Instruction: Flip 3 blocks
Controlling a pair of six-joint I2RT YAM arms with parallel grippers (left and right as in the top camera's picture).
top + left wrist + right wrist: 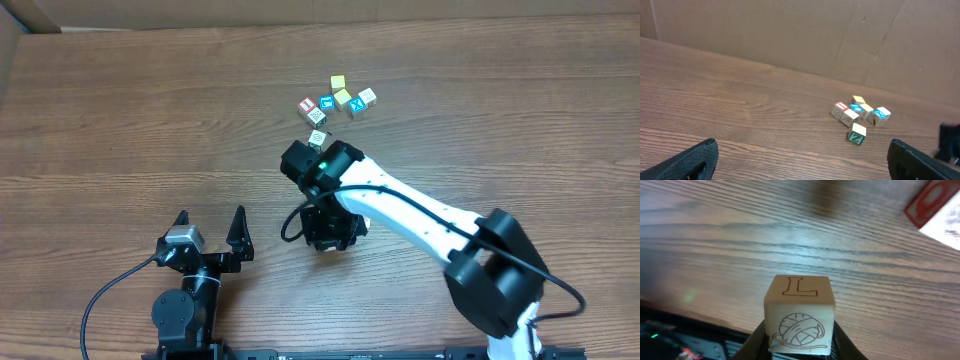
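The right pincer (799, 342) is clamping a pale cream wooden cube (799, 312) low on two sides. In the wrist view the cube's L face is pointing up and its yarn-ball face is turned toward the camera. Being square, it is showing no long axis. It is held apart from the other small cubes (340, 98), above the brown wood-grain table (150, 120). The left pincer (210, 232) is gaping wide, holding nothing.

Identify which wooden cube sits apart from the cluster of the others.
The lone cube gripped by the right hand, showing an L and a yarn ball up close; the other cubes huddle together beyond it.
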